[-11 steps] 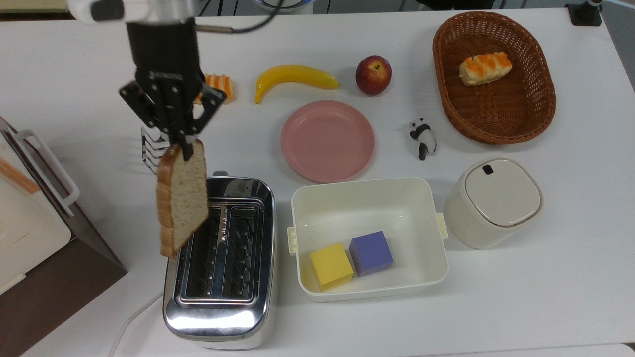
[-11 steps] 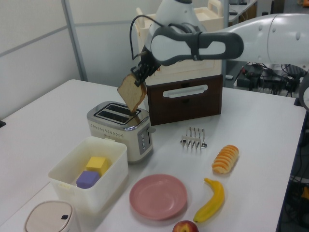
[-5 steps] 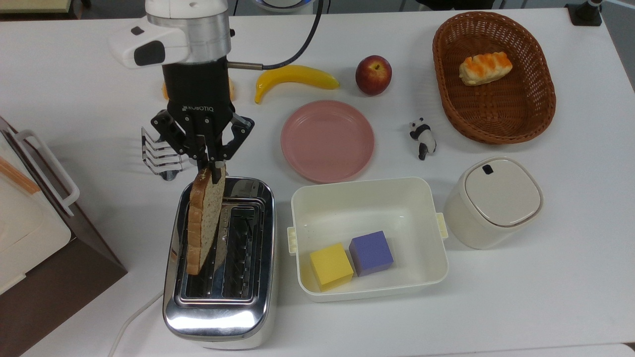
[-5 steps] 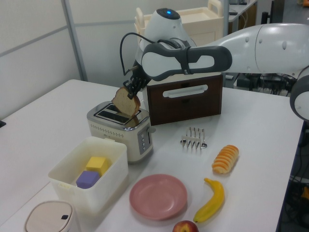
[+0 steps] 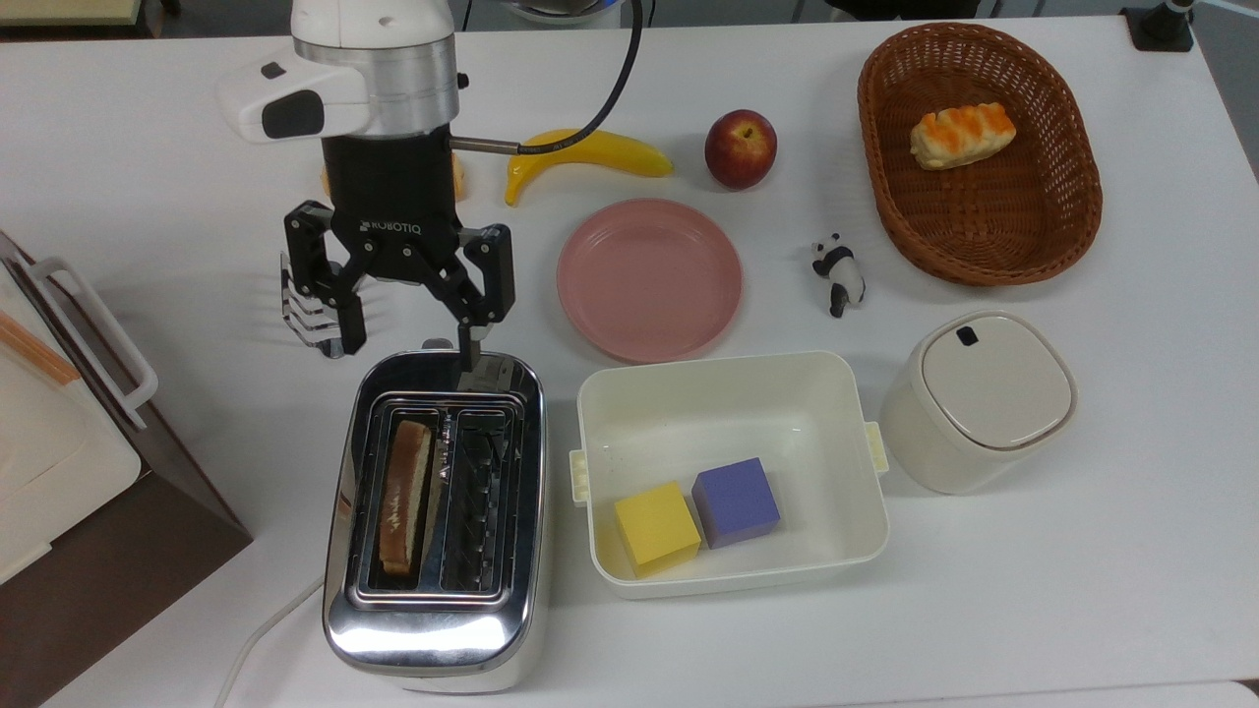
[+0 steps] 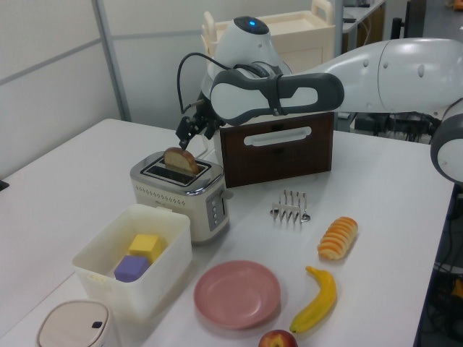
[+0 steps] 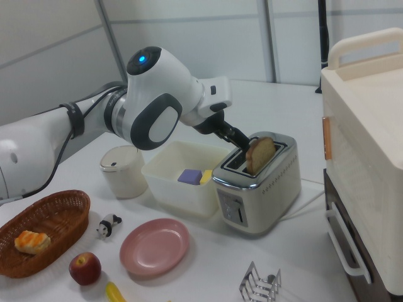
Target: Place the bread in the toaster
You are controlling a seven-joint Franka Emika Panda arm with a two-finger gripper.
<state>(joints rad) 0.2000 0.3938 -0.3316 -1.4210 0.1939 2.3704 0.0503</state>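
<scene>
Counter (image 5: 1082, 590) is white, w/ the arm (image 6: 405, 65) reaching in across it toward the toaster (image 5: 433, 511) — chrome, two slots, at the top view's lower left. Arm pose: wrist bent so the tool (image 5: 401, 300) points down at the toaster's far end, hanging just above it, fingers spread wide, holding nothing. The bread (image 5: 403, 497) stands on edge in the slot on the top view's left; in the left view and the right view its upper part pokes up above the slot, tool apart from it.

Step, as I judge it: release done, slice is in — task looks essentially complete. Next move calls for a straight lift clear of the toaster w/o clipping the crust; maybe a push-down if the slice should sit lower.
</scene>
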